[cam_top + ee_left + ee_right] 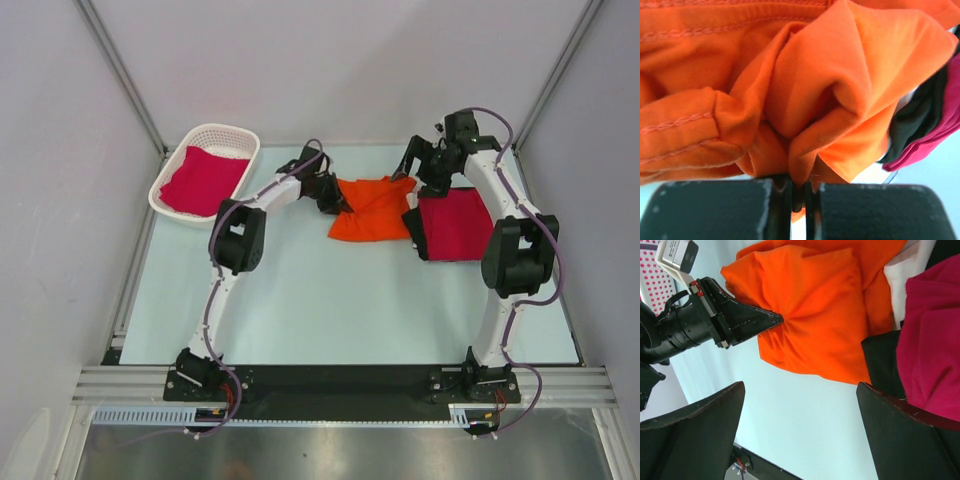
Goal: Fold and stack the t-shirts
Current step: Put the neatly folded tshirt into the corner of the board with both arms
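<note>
1. Between the jaws of my left gripper (799,192), which are pinched almost together, sits a bunched fold of the bright orange cloth t-shirt (840,75). The rest of that crumpled shirt spreads ahead of the fingers on the pale table (330,300).
2. Beyond the orange shirt, on its side away from that gripper, lies a crimson red t-shirt (458,225) folded flat into a square. Black and white cloth lies between its edge and the orange cloth.
3. My right gripper (801,390) hovers over both shirts, jaws spread wide and holding nothing.
4. Well behind the left gripper, a second crimson t-shirt (203,180) lies in the white plastic lattice basket (225,133).
5. I judge the step in hand to be the orange shirt, which is grasped but not yet laid flat for folding.
6. The next move calls for lifting and drawing the pinched cloth outward. My right gripper should take an opposite edge so the shirt spreads without dragging the folded crimson one.
</note>
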